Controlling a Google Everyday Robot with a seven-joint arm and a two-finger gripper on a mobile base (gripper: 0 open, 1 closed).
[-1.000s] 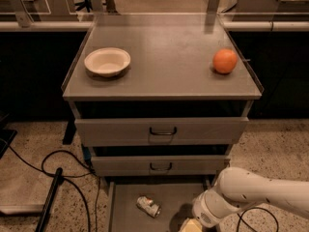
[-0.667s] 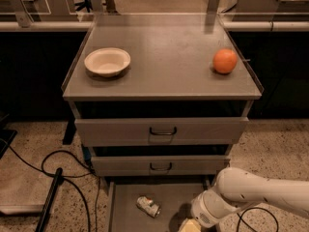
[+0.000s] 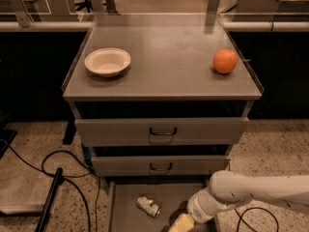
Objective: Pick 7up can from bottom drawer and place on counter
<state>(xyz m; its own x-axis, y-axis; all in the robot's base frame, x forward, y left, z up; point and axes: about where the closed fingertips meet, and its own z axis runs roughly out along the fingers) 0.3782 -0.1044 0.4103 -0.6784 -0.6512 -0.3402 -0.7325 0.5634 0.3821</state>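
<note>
**In the bottom drawer (image 3: 126, 197), the 7up can (image 3: 147, 206) lies apart from the end effector (image 3: 181, 224)**

At the 6 o'clock edge of the view, the bottom drawer stands pulled out under the cabinet, with its flat grey floor showing. The 7up can lies on its side on that floor, left of centre. One end points toward 10 o'clock and the other toward 4 o'clock.

The end effector shows as a pale yellowish tip at 4 o'clock from the can, near it but not touching. The lower edge of the view cuts it off, and I cannot tell whether it is spread or pressed together. The white arm (image 3: 263, 193) comes in from the 4 o'clock side of the view, and its rounded wrist sits at 1 o'clock from the end effector.

Above the open drawer are two grey drawers with dark handles, the upper drawer (image 3: 162, 131) and the middle drawer (image 3: 161, 167).

The bench (image 3: 166, 42) tops the cabinet. A white bowl (image 3: 107, 62) rests toward its 9 o'clock side and an orange (image 3: 225, 61) toward its 3 o'clock side, well apart from each other.

Black cables (image 3: 65, 177) loop over the speckled floor at 8 o'clock in the view.
</note>
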